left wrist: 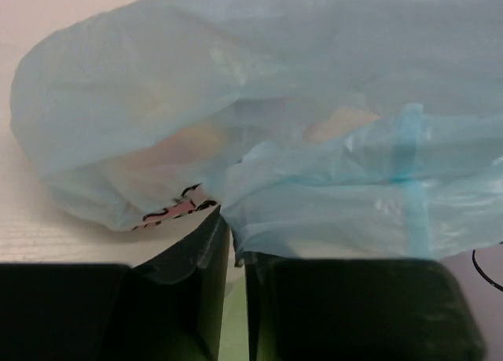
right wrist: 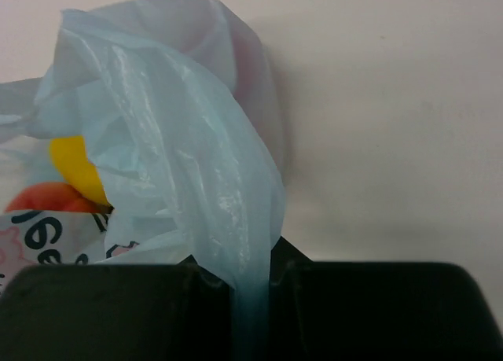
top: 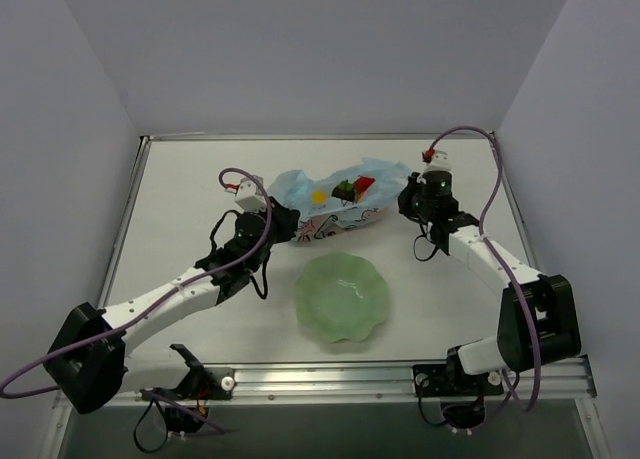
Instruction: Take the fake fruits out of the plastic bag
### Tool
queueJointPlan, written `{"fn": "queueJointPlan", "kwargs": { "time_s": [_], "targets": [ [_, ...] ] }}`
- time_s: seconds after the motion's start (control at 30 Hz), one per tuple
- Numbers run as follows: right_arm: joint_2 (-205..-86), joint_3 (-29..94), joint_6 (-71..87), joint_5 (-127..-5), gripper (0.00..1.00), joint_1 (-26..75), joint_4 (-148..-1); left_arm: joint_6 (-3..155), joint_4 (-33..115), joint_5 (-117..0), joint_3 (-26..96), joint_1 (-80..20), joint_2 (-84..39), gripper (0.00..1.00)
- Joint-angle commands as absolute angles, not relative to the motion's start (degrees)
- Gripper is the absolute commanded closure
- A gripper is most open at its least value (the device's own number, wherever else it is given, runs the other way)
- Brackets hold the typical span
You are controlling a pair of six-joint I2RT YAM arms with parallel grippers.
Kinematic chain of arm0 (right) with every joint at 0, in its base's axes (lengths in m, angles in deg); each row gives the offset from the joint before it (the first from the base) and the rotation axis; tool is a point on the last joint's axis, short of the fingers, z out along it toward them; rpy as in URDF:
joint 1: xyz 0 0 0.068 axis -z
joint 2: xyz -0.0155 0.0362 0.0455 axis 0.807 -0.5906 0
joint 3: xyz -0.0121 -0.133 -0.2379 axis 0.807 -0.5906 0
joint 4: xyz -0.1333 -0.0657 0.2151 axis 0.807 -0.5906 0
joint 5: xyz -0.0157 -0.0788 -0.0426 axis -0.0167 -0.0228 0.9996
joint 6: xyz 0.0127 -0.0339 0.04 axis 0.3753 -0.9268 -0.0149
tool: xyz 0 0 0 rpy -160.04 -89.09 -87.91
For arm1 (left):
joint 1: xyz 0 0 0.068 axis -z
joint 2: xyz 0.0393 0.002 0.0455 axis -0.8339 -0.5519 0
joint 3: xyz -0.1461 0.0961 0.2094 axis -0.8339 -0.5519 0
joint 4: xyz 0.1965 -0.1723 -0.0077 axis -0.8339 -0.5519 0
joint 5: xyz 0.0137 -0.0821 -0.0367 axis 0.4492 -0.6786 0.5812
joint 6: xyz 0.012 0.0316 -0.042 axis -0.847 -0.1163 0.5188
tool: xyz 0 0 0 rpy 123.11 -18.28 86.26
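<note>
Top external view: the plastic bag (top: 335, 207) lies crumpled on the far middle of the table (top: 180, 199), stretched between the two arms. The left gripper (top: 283, 222) is at its left end and the right gripper (top: 405, 201) at its right end. Three fruits show in a row through the open top, all inside the bag: a yellow fruit (top: 318, 196), a dark green fruit (top: 345, 190) and a red fruit (top: 364, 185). A pale green bowl (top: 342, 297) with a wavy rim sits just on the near side of the bag, apart from both grippers. The bag's print is too small to read here.

In the left wrist view, the dark fingers (left wrist: 354, 314) are drawn almost together, with a fold of the blue film pinched in the narrow gap. A scrap of pink and black print peeks out under the bag, too little to read.

In the right wrist view, that gripper's fingers (right wrist: 377, 314) are clamped on a twisted strip of the film. On the white panel at the left edge, dark letters that look like "ee" show; the rest is cut off.
</note>
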State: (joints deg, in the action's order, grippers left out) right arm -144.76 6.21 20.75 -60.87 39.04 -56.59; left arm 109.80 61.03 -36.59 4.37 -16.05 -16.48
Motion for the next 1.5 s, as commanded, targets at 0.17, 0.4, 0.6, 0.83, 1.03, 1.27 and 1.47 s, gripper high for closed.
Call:
{"fn": "queueJointPlan", "kwargs": {
  "time_s": [0.17, 0.4, 0.6, 0.83, 1.03, 1.27, 1.47],
  "targets": [
    [-137.09, 1.49, 21.45, -56.48, 0.98, 41.94, -59.82, 102.59, 46.64, -28.70, 13.01, -15.37, -9.04, 0.68],
    [-129.27, -0.81, 23.39, -56.21, 0.50, 40.62, -62.81, 99.95, 36.96, -29.13, 12.05, -11.07, -0.86, 0.55],
    [-119.87, 4.63, 23.13, -54.37, 0.37, 37.46, -70.54, 95.12, 30.28, -25.09, 16.35, 1.65, -0.77, 0.72],
    [-117.81, 8.32, 24.10, -57.00, 0.92, 31.31, -72.30, 88.79, 31.66, -26.30, 25.14, 8.01, -9.88, 0.79],
    [-126.95, 12.63, 21.64, -55.60, 1.00, 25.85, -69.24, 83.07, 33.43, -28.77, 36.64, 3.81, -24.82, 0.80],
    [-138.38, 15.89, 20.05, -55.86, 1.00, 25.76, -65.81, 84.39, 29.22, -36.16, 43.51, -5.16, -36.44, 0.85],
    [-148.74, 21.13, 18.39, -55.78, 1.00, 26.20, -63.69, 84.47, 28.42, -38.44, 45.54, -11.67, -39.96, 0.86]
  ]
}}
